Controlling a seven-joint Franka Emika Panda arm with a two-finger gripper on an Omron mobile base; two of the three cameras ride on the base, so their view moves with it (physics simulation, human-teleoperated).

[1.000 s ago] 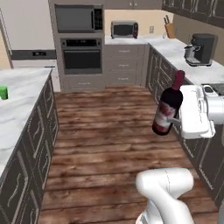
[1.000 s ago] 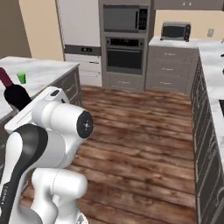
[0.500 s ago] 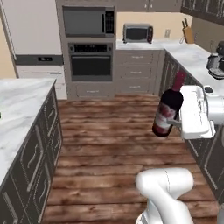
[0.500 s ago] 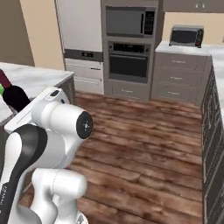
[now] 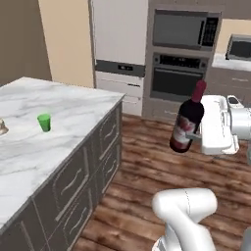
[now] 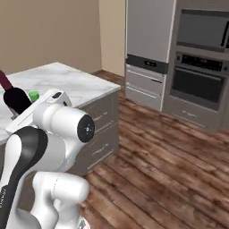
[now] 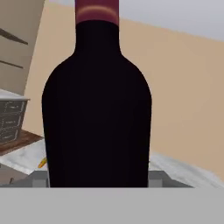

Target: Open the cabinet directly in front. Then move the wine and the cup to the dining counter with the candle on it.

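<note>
Wine bottle (image 5: 187,122), slightly tilted, is held clamped in the gripper (image 5: 198,137) above the wooden floor (image 5: 142,162), beside the dining counter (image 5: 73,112), on which the green cup (image 5: 44,122) is stood.

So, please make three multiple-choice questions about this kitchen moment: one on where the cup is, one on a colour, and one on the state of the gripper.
1. Where does the cup stand?
A. on the marble top of the dining counter
B. on the wooden floor
C. inside the oven

2. What colour is the foil on the neck of the wine?
A. gold
B. red
C. blue

3. What is the gripper doing?
A. it hangs open with nothing in it
B. it presses on a drawer handle
C. it holds the wine in the air, tilted, over the floor

Answers:
1 A, the green cup sits upright on the white veined top.
2 B, the neck is dark red in the left base view.
3 C, the bottle's body sits against the white hand, clear of any surface.
</note>
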